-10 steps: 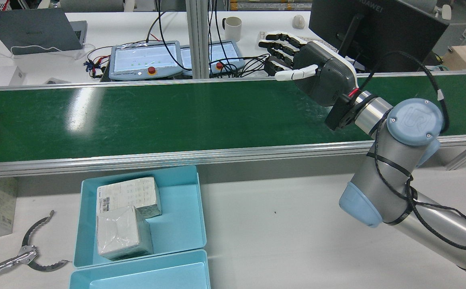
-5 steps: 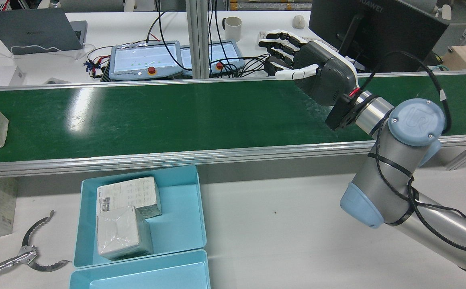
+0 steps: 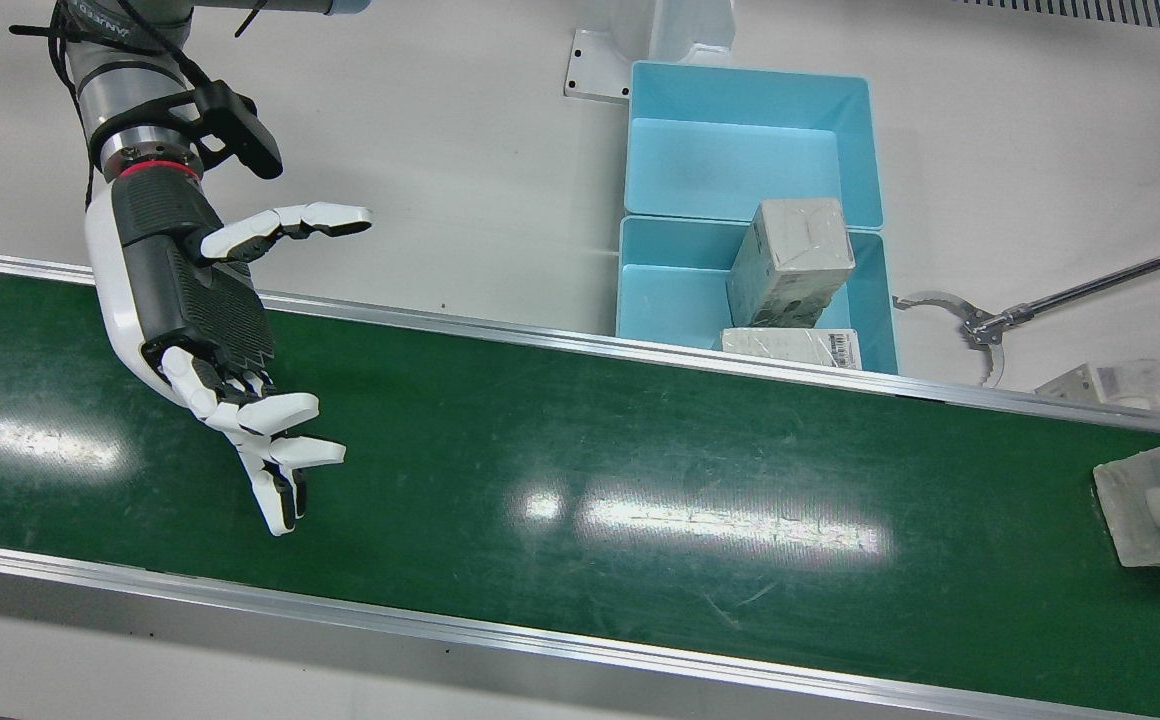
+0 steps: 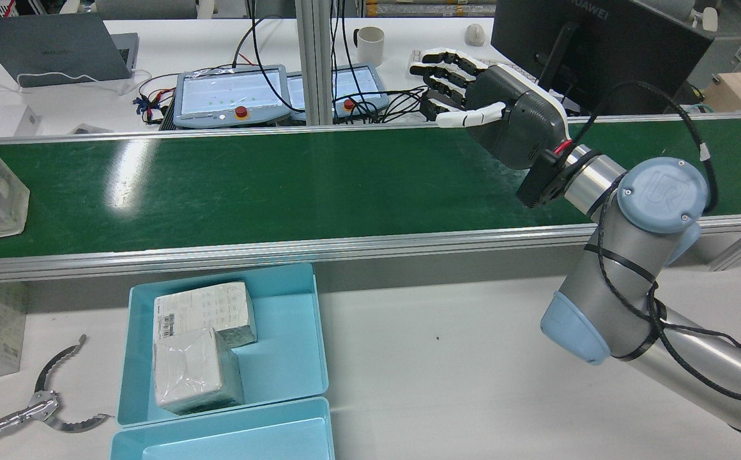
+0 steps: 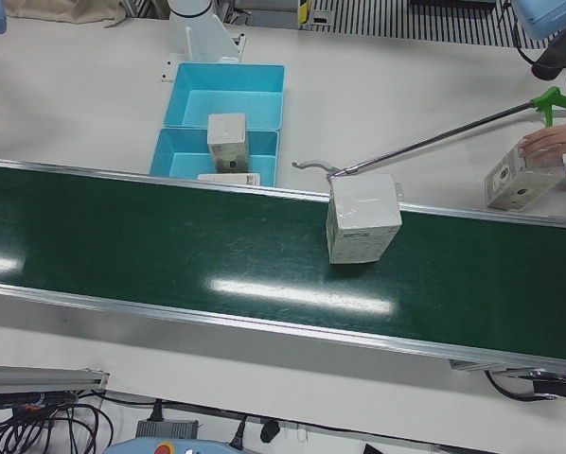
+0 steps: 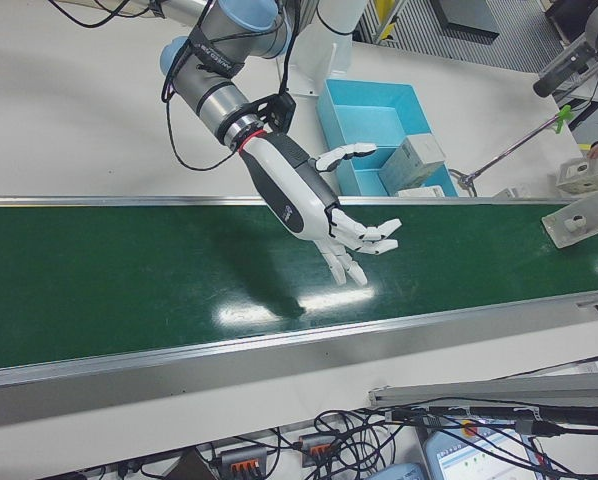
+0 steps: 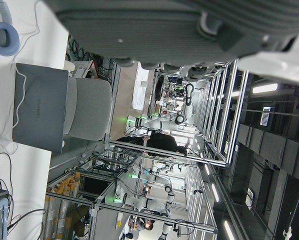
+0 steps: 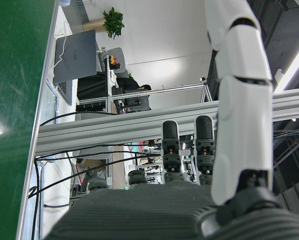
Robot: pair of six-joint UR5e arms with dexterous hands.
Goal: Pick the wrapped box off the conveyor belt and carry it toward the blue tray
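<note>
In the front view the right hand [image 3: 202, 330] hangs over the left part of the conveyor belt [image 3: 580, 480], fingers [image 3: 275, 470] spread and holding nothing, tips reaching toward the belt's lower rail. To its right runs a long bare stretch of green — open room between both aluminium rails. Past the upper rail, on the bench [image 3: 460, 150], the blue tray [image 3: 640, 290] touches a second tray [image 3: 750, 100] above it; two wrapped packs [image 3: 790, 260] lie in the blue tray. At the far right edge of the frame the wrapped box [image 3: 1155, 495] sits on the belt, well apart from the fingers, partly cut off there. In the left-front view it stands upright [image 5: 362, 218], turned nearly square to the rails; its long axis I cannot tell. The left hand [image 7: 189, 30] shows only in its own view — its fingers are spread.
</note>
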